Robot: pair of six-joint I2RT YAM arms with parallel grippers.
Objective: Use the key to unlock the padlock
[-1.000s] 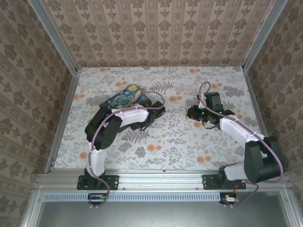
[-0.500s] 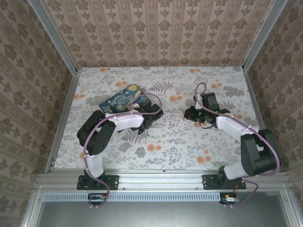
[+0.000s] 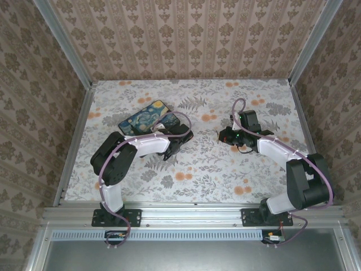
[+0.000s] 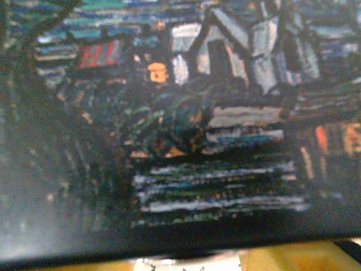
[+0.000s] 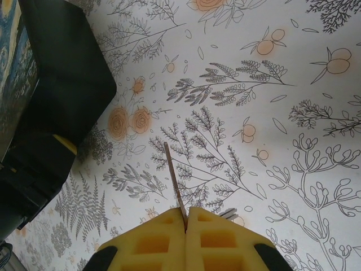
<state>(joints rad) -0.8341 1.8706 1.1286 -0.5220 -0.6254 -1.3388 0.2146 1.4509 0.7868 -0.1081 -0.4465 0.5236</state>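
My right gripper (image 3: 224,135) (image 5: 186,219) is shut on the key (image 5: 174,175), a thin metal blade sticking out from between its yellow pads and pointing towards the box above the floral cloth. The black box with the swirly blue painted lid (image 3: 144,117) (image 5: 53,79) lies left of centre. My left gripper (image 3: 179,136) sits against the box's right end. In the left wrist view the painted lid (image 4: 225,113) is very close and blurred, and its dark edge covers most of the yellow fingers (image 4: 316,257). The brass padlock is hidden.
The floral tablecloth (image 3: 214,169) lies flat between the two grippers, with a short gap of open cloth from the key tip to the box. Patterned walls with metal rails (image 3: 70,152) enclose the table on three sides.
My right gripper with the key has shifted slightly left towards the box. The left arm has barely moved, its gripper staying at the box's right end.
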